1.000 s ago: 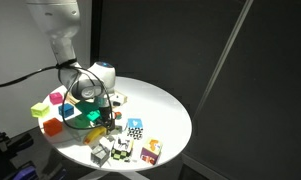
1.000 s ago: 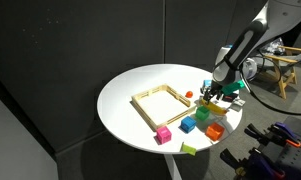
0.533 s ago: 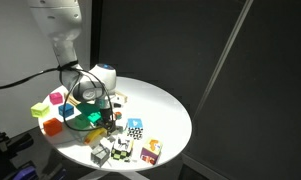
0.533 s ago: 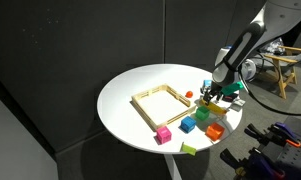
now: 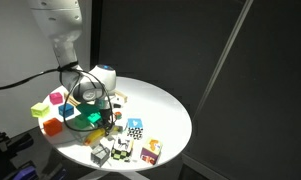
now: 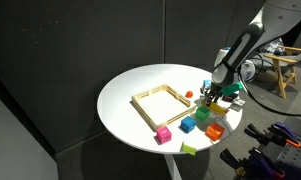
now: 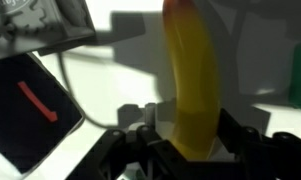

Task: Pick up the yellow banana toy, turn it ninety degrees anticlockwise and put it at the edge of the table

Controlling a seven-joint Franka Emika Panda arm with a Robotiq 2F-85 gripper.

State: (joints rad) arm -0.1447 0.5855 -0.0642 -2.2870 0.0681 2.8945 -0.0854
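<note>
Count on inspection:
- round white table point(image 6: 118, 104): one
- wooden frame point(image 6: 150, 93): one
- yellow banana toy point(image 7: 190, 85): one
- plain blocks: five, namely pink cube point(image 6: 163, 134), blue cube point(image 6: 188, 126), green cube point(image 6: 201, 116), orange cube point(image 6: 215, 130) and lime block point(image 6: 188, 149)
- patterned cubes point(image 5: 135, 127): at least four; the exact number cannot be made out

Surface point(image 6: 120, 105) crowded toward one side.
A frame point(image 6: 150, 92) lies mid-surface; blocks point(image 6: 201, 117) cluster right of it, by the edge.

The arm point(image 5: 60, 42) leans down steeply, its gripper point(image 5: 106, 118) low over the worktop point(image 5: 162, 106) near the edge. Its 2 fingers point(image 7: 245, 146) are closing around the yellow banana toy point(image 7: 193, 80).
</note>
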